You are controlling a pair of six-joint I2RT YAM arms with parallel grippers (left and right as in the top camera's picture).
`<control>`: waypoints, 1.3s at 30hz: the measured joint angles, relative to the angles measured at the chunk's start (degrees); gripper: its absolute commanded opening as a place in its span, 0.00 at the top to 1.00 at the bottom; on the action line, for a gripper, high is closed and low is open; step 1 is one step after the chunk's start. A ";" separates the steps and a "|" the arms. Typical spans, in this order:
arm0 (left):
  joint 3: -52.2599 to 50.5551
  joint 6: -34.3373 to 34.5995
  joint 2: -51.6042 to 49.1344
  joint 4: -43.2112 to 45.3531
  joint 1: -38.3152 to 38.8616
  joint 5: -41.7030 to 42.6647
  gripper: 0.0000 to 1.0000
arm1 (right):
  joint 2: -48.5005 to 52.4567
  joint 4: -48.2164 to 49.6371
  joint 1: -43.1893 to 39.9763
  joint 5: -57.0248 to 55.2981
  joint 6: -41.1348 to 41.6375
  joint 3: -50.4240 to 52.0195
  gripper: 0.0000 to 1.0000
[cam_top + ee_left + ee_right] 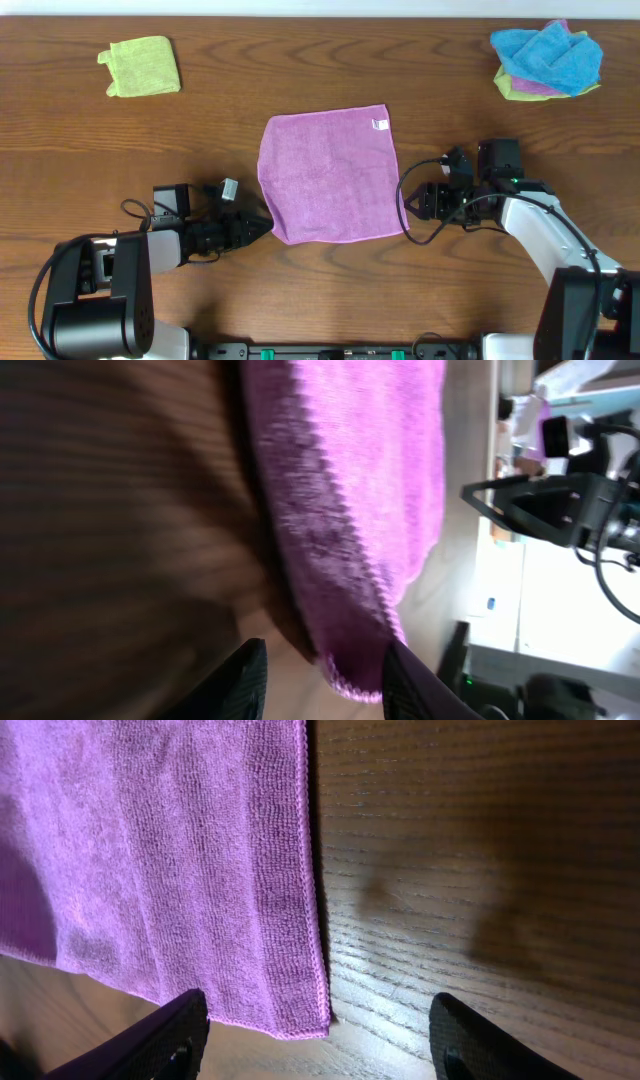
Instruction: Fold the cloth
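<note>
Left fingers (243, 682) stand part-open astride the near-left corner of the cloth (330, 175), which lies flat on the table (300, 60); my right fingers (165, 1038) gape wide by its near-right corner, neither pair holding anything. I judge a shallow bite could slip off the hem, or uneven lifts skew the fold. Blur hides whether the left fingers touch fabric.

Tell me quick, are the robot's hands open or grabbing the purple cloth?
Left gripper: open, not pinching; a corner of the cloth sits between its fingers.
Right gripper: open, holding nothing.
</note>
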State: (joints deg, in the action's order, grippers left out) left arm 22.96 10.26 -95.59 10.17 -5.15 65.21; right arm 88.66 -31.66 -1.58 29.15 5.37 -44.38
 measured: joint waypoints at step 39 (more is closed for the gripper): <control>-0.02 -3.26 0.00 -2.60 0.00 -2.51 0.60 | 0.15 0.68 0.00 -0.59 -1.95 0.02 0.35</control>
State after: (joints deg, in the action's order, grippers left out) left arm 22.94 7.01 -95.59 7.57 -5.15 62.70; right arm 88.82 -30.98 -1.58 28.56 3.42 -44.36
